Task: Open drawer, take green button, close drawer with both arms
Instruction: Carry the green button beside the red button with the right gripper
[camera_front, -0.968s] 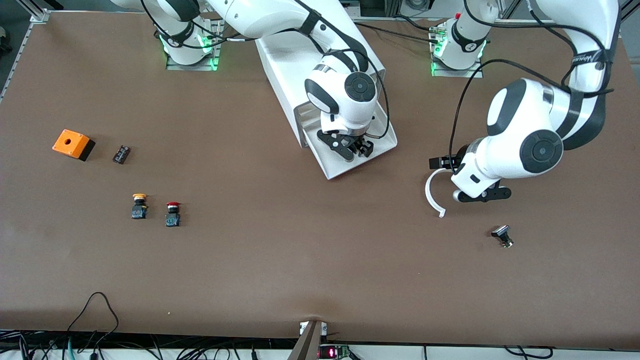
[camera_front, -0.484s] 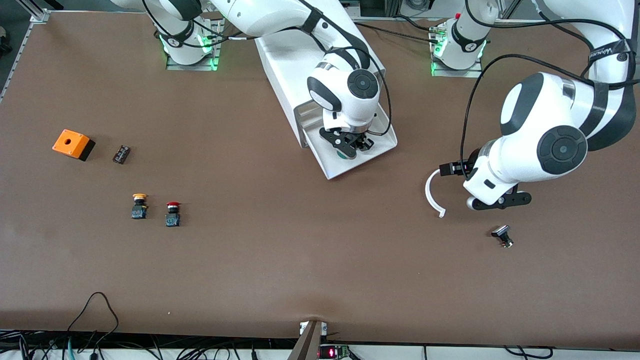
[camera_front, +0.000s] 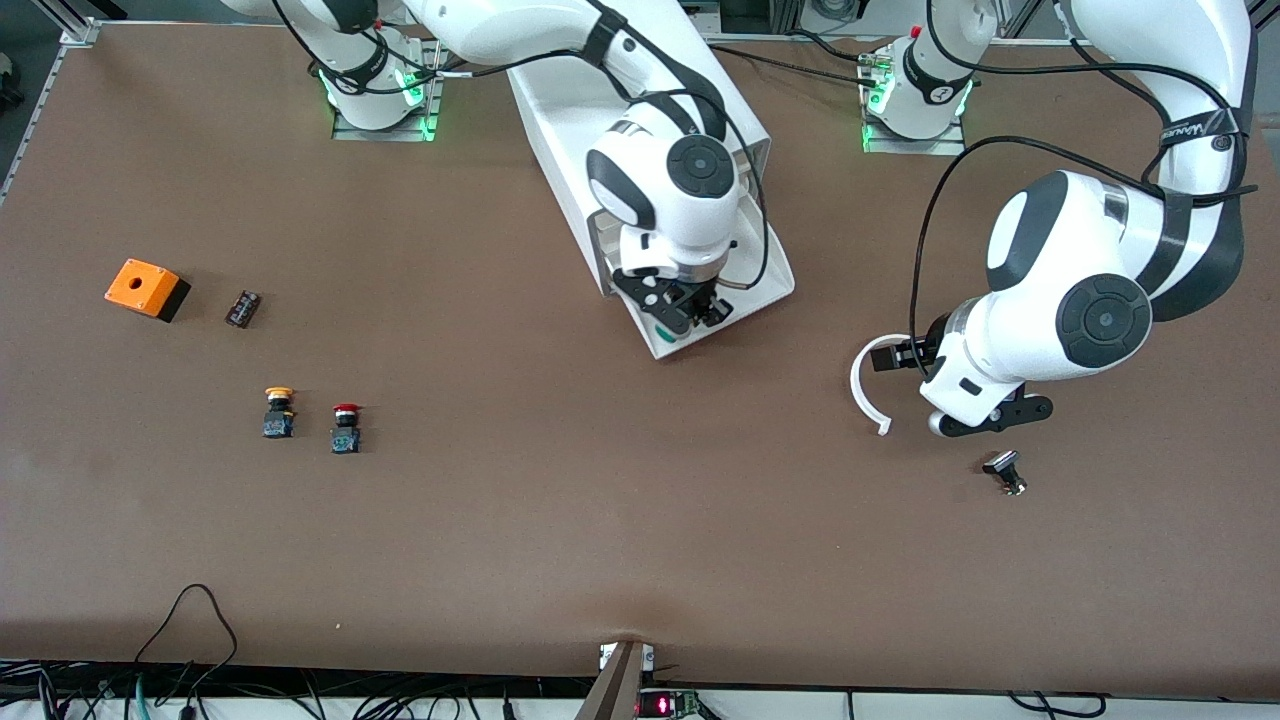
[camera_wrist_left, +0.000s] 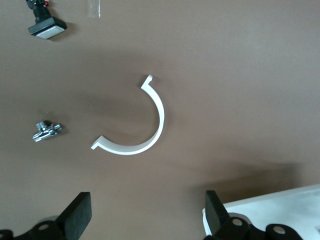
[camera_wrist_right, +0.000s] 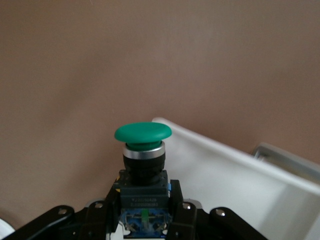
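Note:
The drawer (camera_front: 768, 278), the lowest of the white cabinet (camera_front: 560, 110), stands pulled out toward the front camera. My right gripper (camera_front: 682, 310) is over the drawer's front edge, shut on the green-capped button (camera_wrist_right: 143, 132), which it holds by its black and blue body. The right wrist view shows the gripper (camera_wrist_right: 145, 215) above the drawer's rim (camera_wrist_right: 215, 145), with the button upright and clear of the tray. My left gripper (camera_front: 985, 415) hangs open and empty over the table, toward the left arm's end. Its fingers (camera_wrist_left: 75, 220) are spread wide.
A white curved strip (camera_front: 865, 385) lies beside the left gripper and shows in the left wrist view (camera_wrist_left: 150, 135). A small black and white part (camera_front: 1004, 470) lies nearer the camera. An orange box (camera_front: 147, 288), a yellow-capped button (camera_front: 279, 411) and a red-capped button (camera_front: 346, 427) sit toward the right arm's end.
My right gripper has closed on the green button in the drawer and lifted it toward the drawer's front edge. My left gripper has drifted a little over the table, still open.

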